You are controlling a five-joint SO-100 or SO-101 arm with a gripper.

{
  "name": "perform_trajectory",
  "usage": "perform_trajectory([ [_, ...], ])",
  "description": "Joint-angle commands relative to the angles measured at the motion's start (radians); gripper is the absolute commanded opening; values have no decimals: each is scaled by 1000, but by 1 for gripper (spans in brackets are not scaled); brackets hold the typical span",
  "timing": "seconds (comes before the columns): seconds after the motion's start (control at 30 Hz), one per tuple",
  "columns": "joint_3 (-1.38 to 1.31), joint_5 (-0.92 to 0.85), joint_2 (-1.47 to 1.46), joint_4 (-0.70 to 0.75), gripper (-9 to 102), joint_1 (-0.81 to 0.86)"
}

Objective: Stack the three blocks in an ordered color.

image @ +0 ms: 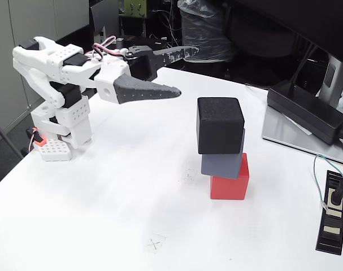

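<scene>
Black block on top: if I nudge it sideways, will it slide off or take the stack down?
The black block overhangs the grey block, which sits askew on the red block, so it would likely tip. Its matte faces look grippy, so it may drag the grey one along.

- Your stack sits right of centre: black block (219,125) on grey block (222,162) on red block (230,181).
- Your gripper (184,73) hangs just left of it, jaws apart, holding nothing.

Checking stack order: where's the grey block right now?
In the fixed view, the grey block sits right of centre on the white table, sandwiched between the black block above and the red block below.
</scene>
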Motion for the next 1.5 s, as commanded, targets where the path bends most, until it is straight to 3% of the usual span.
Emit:
perform_trajectory([
  [0.0,-81,51,14,97,53,-8],
  [0.33,-287,83,20,626,53,-9],
  [0.7,-517,337,20,1058,49,-97],
  [0.93,-509,523,20,1134,25,-120],
  [1.23,-465,973,18,1135,-1,-118],
  [1.47,-374,1215,18,1126,-1,-120],
])
